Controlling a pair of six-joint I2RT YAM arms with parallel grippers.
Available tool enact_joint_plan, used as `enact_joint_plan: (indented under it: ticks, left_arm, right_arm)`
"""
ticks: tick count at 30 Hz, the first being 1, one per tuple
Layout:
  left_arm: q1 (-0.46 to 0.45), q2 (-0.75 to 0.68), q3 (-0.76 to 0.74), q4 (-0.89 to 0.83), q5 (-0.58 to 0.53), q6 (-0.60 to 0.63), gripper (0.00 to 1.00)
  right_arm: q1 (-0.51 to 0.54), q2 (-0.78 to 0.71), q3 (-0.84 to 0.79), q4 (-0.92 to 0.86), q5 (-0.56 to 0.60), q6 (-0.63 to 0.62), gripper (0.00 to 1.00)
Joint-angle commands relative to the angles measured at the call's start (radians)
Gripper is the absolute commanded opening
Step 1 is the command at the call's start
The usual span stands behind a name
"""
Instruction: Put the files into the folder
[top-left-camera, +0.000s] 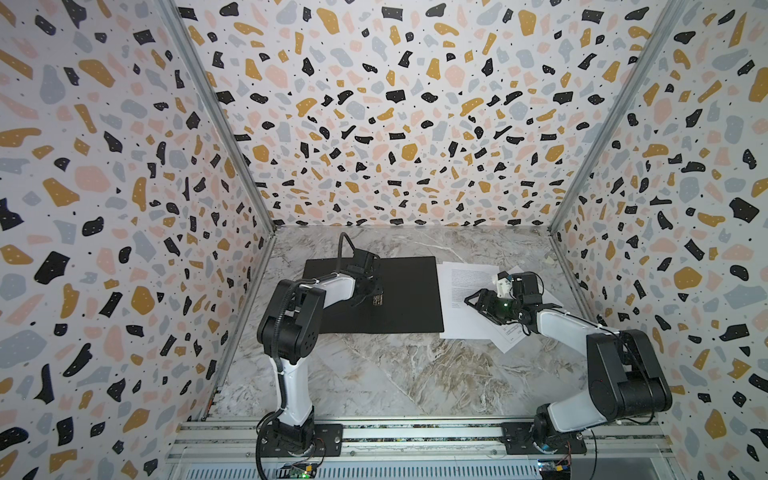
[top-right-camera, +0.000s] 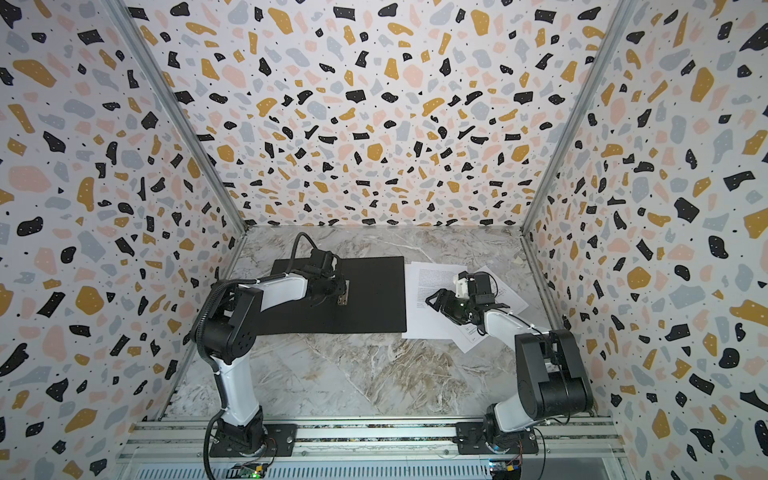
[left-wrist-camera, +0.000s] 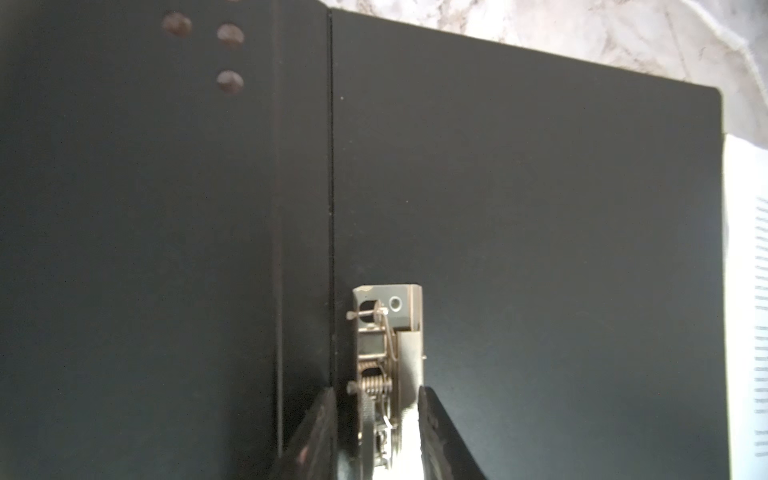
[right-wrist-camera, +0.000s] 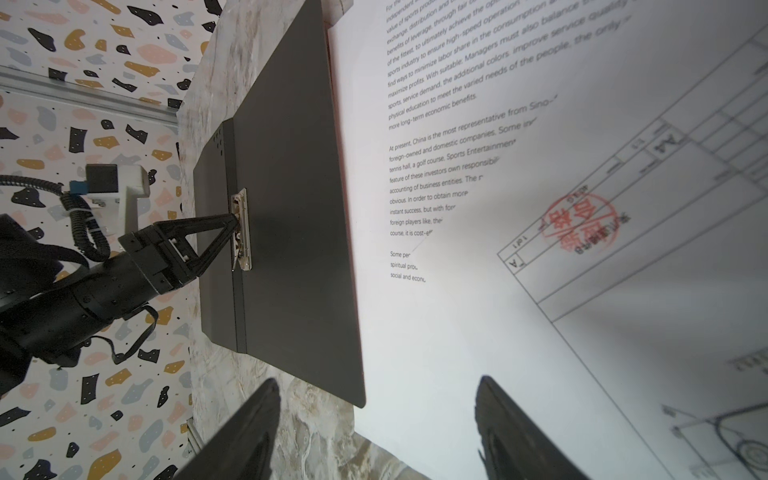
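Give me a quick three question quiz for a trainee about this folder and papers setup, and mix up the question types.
1. True or false: the folder lies closed, orange side up.
2. The left gripper sits at: A the metal clip, B a sheet corner, C the table edge.
3. Where the text sheet and diagram sheet overlap, which lies on top?
Key: 1 false, it lies open, black inside up; 2 A; 3 diagram sheet.

Robot lab booth: terrazzo-patterned walls (top-left-camera: 104, 187), aluminium rail (top-left-camera: 415, 434), marble-look tabletop (top-left-camera: 395, 374).
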Motion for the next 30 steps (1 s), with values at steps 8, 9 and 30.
enact_joint_plan:
  ticks: [8, 9, 30]
  left_arm:
    - [0.000, -0.006, -0.018, 0.026, 0.003, -0.063, 0.20]
    - [0.000, -0.009, -0.023, 0.030, 0.006, -0.071, 0.19]
    - [0.001, -0.161, -0.202, 0.128, -0.042, -0.335, 0.12]
  right_arm:
    - [0.057, 0.000, 0.040, 0.012, 0.023, 0.018, 0.74]
    - [0.065, 0.002, 0.043, 0.014, 0.026, 0.018, 0.74]
    - [0.251, 0.081, 0.116, 0.068, 0.074, 0.084, 0.74]
